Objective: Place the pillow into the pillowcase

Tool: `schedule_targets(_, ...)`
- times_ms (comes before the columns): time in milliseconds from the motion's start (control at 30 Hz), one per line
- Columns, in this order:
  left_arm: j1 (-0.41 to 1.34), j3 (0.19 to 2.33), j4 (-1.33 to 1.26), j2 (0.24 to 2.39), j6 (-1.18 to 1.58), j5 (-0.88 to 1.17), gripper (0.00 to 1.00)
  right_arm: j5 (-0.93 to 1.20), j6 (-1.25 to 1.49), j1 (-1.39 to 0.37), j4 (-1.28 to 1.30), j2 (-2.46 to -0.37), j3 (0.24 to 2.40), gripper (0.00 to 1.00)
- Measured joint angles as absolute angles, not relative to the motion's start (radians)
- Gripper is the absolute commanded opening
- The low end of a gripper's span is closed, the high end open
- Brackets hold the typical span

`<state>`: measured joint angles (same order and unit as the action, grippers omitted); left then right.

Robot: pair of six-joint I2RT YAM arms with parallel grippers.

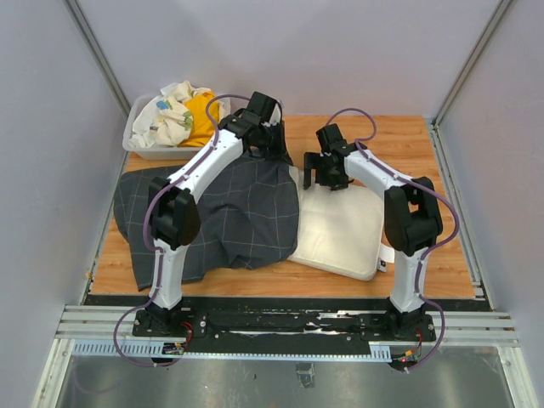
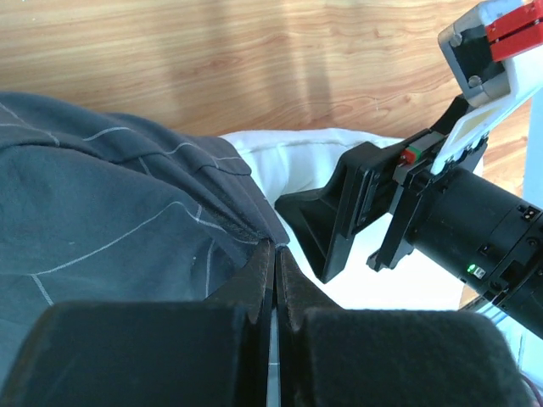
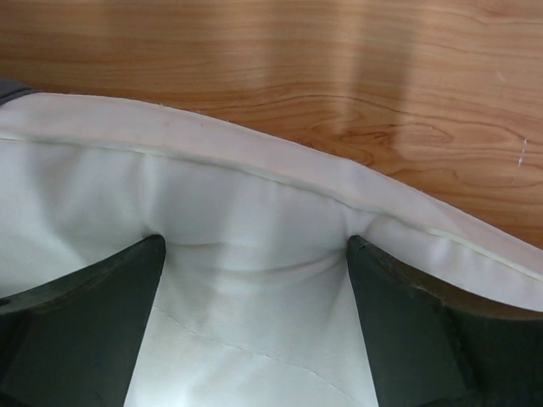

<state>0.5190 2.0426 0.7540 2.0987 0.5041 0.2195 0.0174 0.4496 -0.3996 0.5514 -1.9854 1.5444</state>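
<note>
The dark grid-lined pillowcase [image 1: 229, 212] lies spread on the left half of the table. The cream pillow [image 1: 340, 229] lies flat to its right, with its left edge at or under the pillowcase's edge. My left gripper [image 1: 259, 143] is at the pillowcase's far right corner. In the left wrist view it [image 2: 276, 248] is shut on the hem of the pillowcase [image 2: 102, 212], with the pillow [image 2: 288, 157] just beyond. My right gripper [image 1: 327, 177] is over the pillow's far edge. In the right wrist view it [image 3: 254, 242] is open, both fingertips resting on the pillow [image 3: 254, 195] just inside its seam.
At the back left a clear bin [image 1: 136, 143] holds a white patterned cloth [image 1: 170, 115] and a yellow cloth [image 1: 202, 115]. Bare wooden table [image 1: 399, 140] shows behind and right of the pillow. Grey walls close in the sides and back.
</note>
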Motion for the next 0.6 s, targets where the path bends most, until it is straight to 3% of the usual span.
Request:
schedule_targets(67, 0.519, 2.034, 0.753, 2.099, 0.504, 0.219, 0.00, 0.025, 0.450, -0.400, 0.544, -1.996, 1.548, 0.74)
schedule_targets(133, 0.519, 2.029, 0.749, 2.099, 0.504, 0.219, 0.00, 0.038, 0.449, -0.400, 0.538, -2.006, 1.553, 0.53)
schedule_targets(200, 0.519, 2.028, 0.746, 2.099, 0.504, 0.219, 0.00, 0.053, 0.450, -0.400, 0.529, -2.025, 1.562, 0.41)
schedule_targets(333, 0.519, 2.022, 0.741, 2.099, 0.504, 0.220, 0.00, 0.074, 0.454, -0.404, 0.519, -2.040, 1.563, 0.04)
schedule_targets(600, 0.519, 2.021, 0.737, 2.099, 0.505, 0.220, 0.00, 0.076, 0.455, -0.405, 0.503, -1.999, 1.531, 0.01)
